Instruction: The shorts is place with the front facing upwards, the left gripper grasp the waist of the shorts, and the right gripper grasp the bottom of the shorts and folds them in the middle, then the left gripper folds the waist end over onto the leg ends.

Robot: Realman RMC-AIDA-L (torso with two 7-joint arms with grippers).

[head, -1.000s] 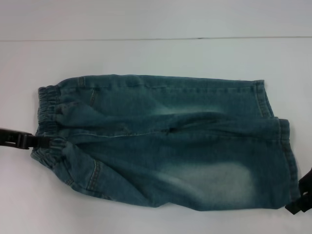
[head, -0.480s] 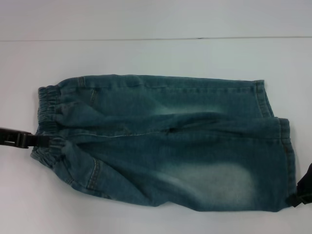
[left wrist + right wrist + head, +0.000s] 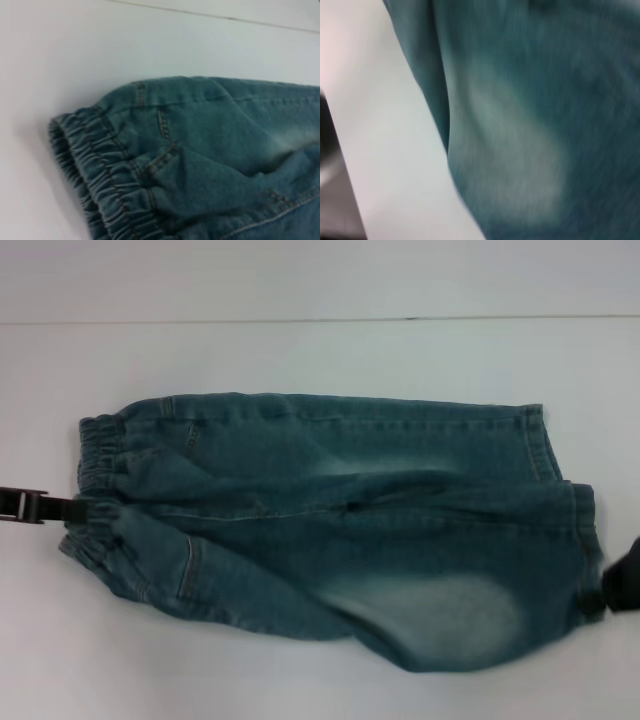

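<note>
The blue denim shorts [image 3: 340, 520] lie across the white table [image 3: 300, 350], with the gathered waist [image 3: 98, 465] on the left and the bottom of the shorts [image 3: 585, 530] on the right. My left gripper [image 3: 88, 510] comes in from the left edge and is shut on the near part of the waistband. My right gripper [image 3: 612, 585] shows as a dark blur at the right edge, shut on the near leg end. Between the two grippers the near edge of the shorts is raised off the table. The left wrist view shows the waistband [image 3: 100, 170], and the right wrist view shows the denim [image 3: 530, 125] up close.
A thin seam [image 3: 300, 320] crosses the table behind the shorts. Bare white surface lies in front of the shorts and on both sides. In the right wrist view the table's edge [image 3: 330, 190] shows as a dark strip.
The right gripper has risen and moved away from the table's front. The near leg hem came up with it, pulling the shorts' near edge inward.
</note>
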